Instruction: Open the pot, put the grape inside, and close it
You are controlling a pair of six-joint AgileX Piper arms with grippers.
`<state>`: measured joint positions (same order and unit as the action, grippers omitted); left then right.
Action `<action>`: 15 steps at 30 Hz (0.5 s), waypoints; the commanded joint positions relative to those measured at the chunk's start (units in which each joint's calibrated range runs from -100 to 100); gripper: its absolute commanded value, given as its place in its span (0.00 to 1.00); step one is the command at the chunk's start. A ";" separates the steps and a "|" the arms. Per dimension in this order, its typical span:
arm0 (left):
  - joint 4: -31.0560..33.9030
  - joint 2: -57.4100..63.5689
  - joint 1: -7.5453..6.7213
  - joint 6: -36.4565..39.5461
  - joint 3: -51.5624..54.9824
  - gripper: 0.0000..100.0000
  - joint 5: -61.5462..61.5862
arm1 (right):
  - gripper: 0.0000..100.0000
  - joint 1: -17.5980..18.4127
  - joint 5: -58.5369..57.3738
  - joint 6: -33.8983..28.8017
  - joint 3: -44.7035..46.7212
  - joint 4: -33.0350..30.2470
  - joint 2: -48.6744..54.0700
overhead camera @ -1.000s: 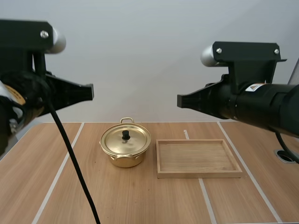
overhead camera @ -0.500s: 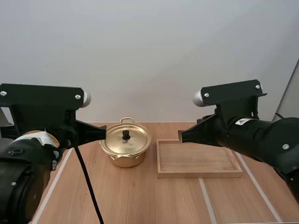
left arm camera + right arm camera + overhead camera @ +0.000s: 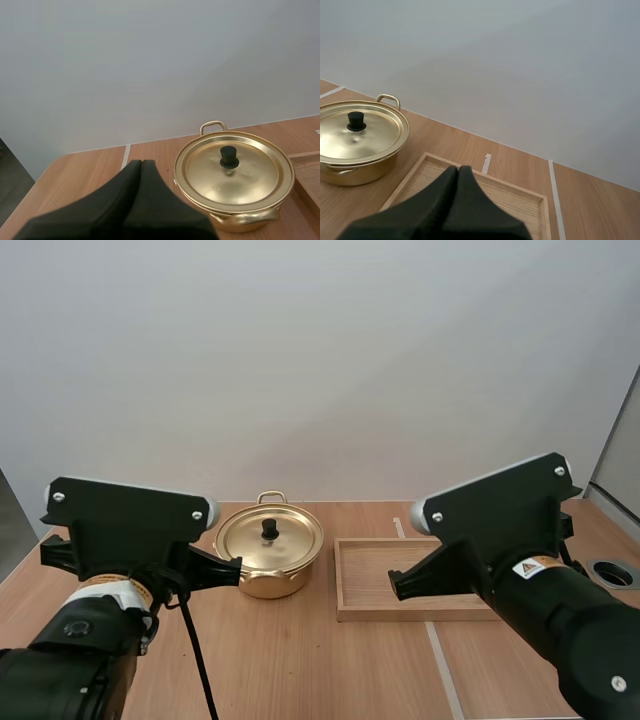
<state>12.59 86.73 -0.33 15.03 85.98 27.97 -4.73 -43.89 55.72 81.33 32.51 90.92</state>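
A gold pot (image 3: pixel 268 558) with its lid on and a black knob (image 3: pixel 269 528) stands on the wooden table, left of a wooden tray (image 3: pixel 420 580). My left gripper (image 3: pixel 232 572) is shut, its tip just left of the pot. In the left wrist view the shut gripper (image 3: pixel 141 164) points past the pot (image 3: pixel 232 175) toward the wall, with the pot to its right. My right gripper (image 3: pixel 397 586) is shut and hovers over the tray's left part. In the right wrist view its gripper (image 3: pixel 458 170) lies above the tray (image 3: pixel 520 197), with the pot (image 3: pixel 357 142) off to the side.
White tape lines (image 3: pixel 443 670) run across the table. A round grommet hole (image 3: pixel 612 573) sits near the right edge. The tray holds nothing.
Both arms have come down and back toward the near side of the table. Their tips now sit lower, but still higher than the pot and the tray. Pot and tray have not moved.
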 commanded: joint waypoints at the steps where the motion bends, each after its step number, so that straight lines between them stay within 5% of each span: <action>1: -0.70 2.51 0.08 -0.68 2.00 0.00 -1.34 | 0.00 -0.21 1.12 0.57 2.95 0.18 4.09; 15: -1.61 9.95 0.08 0.31 11.05 0.00 -4.63 | 0.00 -0.21 1.69 0.57 13.85 0.18 9.08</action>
<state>12.47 96.24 -0.33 14.50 95.88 25.42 -4.73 -43.33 55.89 94.44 32.51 99.66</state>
